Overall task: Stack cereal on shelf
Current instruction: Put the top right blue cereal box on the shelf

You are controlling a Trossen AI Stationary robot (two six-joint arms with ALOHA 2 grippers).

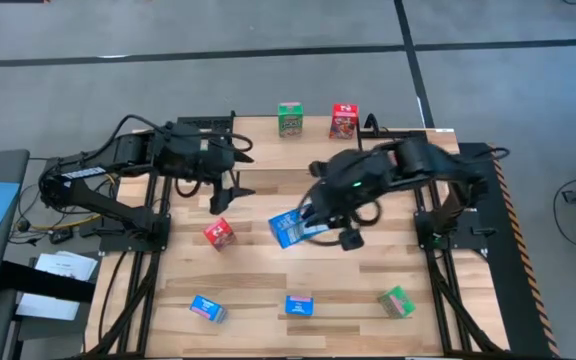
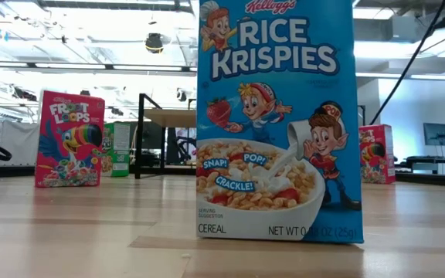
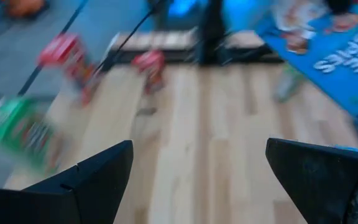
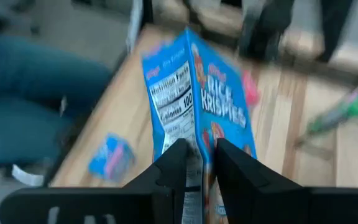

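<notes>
My right gripper (image 1: 304,222) is over the middle of the table, shut on a blue cereal box (image 1: 286,230) that is lifted off the wood. My left gripper (image 1: 231,190) hovers open to the left of it, above a red box (image 1: 219,233), and holds nothing. Far off in the low view the shelf (image 2: 172,117) shows as a light board on black legs. A green box (image 1: 290,120) and a red box (image 1: 344,122) stand at the far edge. Two blue boxes (image 1: 208,308) (image 1: 299,305) and a green one (image 1: 396,301) are along the near edge. My right gripper pinches the blue box by the end nearest the wrist (image 4: 199,152) between its two fingers. The fingers (image 4: 178,163) slant down from the table's right side. The box sticks out ahead of them, tilted and clear of the table.
The blue box at the near edge stands upright right in front of the low camera (image 2: 276,116). Bare wood lies between the middle of the table and the near row (image 1: 298,270). Both arms' bases and cables flank the tabletop.
</notes>
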